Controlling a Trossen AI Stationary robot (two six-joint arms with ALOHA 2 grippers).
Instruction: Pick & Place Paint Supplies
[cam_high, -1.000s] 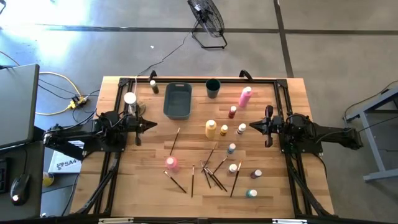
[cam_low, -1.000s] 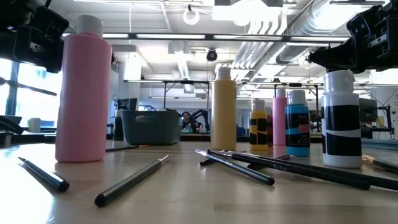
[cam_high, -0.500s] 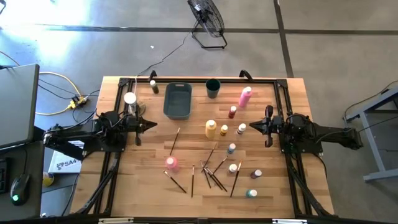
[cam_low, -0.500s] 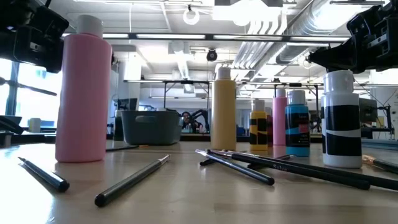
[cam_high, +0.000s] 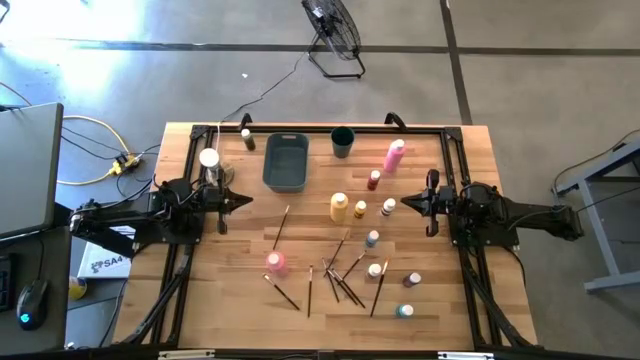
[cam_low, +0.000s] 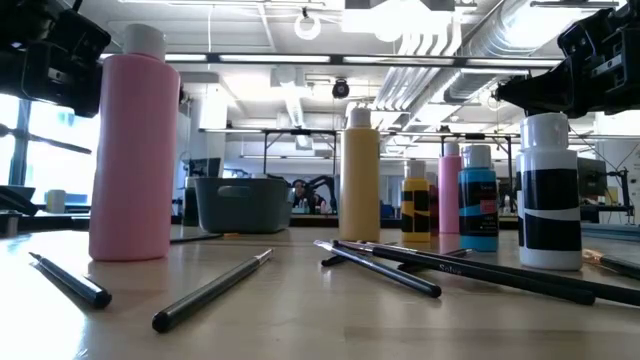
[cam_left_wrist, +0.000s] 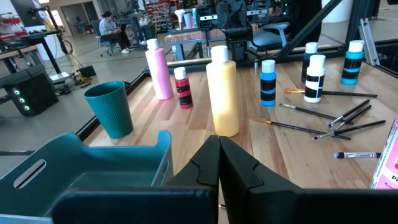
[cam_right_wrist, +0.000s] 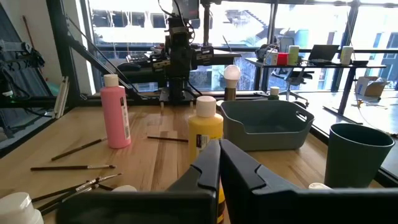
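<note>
Paint supplies spread over the middle and right of the wooden table (cam_high: 230, 290); both arms wait at the sides.
Tall yellow bottle (cam_high: 339, 207) stands mid-table, right of the grey bin (cam_high: 285, 162); pink bottle (cam_high: 394, 156) far right; brushes (cam_high: 345, 275) lie crossed at the near edge; left gripper (cam_high: 243, 200) and right gripper (cam_high: 408, 203) both closed, holding nothing.

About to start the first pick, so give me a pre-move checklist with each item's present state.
1. Left gripper shut and holding nothing: ok.
2. Right gripper shut and holding nothing: ok.
3. Grey bin holds nothing yet: ok.
4. Tall yellow bottle upright, nothing touching it: ok.
5. Paintbrushes separated for single picks: not ok, several lie crossed.
6. Bottle caps fully tight: cannot tell.
</note>
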